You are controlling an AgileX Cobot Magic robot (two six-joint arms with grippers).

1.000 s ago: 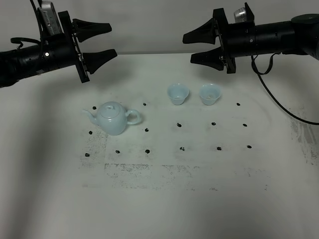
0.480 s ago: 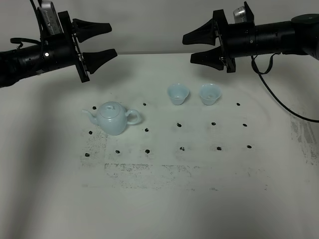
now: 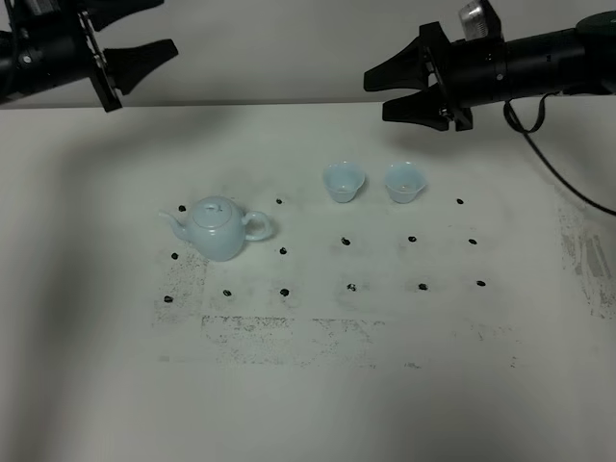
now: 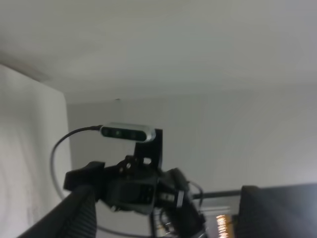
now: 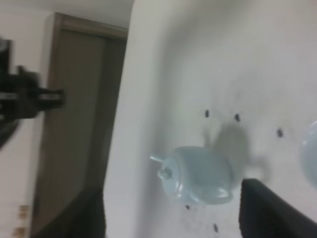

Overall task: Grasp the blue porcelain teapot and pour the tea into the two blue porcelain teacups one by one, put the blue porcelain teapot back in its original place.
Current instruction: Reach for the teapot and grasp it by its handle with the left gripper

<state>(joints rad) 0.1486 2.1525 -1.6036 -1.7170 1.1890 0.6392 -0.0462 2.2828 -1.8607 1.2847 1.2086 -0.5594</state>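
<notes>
The pale blue teapot (image 3: pixel 219 228) stands upright on the white table (image 3: pixel 318 404), left of the middle, with its spout to the left and its handle to the right. The two blue teacups (image 3: pixel 344 181) (image 3: pixel 405 181) stand side by side behind and to the right of it. My left gripper (image 3: pixel 166 24) hangs open, high at the far left and well away from the teapot. My right gripper (image 3: pixel 377 94) is open in the air above and behind the cups. The right wrist view shows the teapot (image 5: pixel 198 176) between its dark fingers (image 5: pixel 272 210). The left wrist view shows only wall, the other arm and part of the table.
Small black dots (image 3: pixel 283 251) mark a grid across the table. A scuffed grey patch (image 3: pixel 279 332) lies in front of them. A black cable (image 3: pixel 539 183) trails from the right arm down the table's right side.
My left arm has risen and pulled back to the left, now partly out of the exterior high view. The right arm has lifted a little. Teapot and cups have not moved.
</notes>
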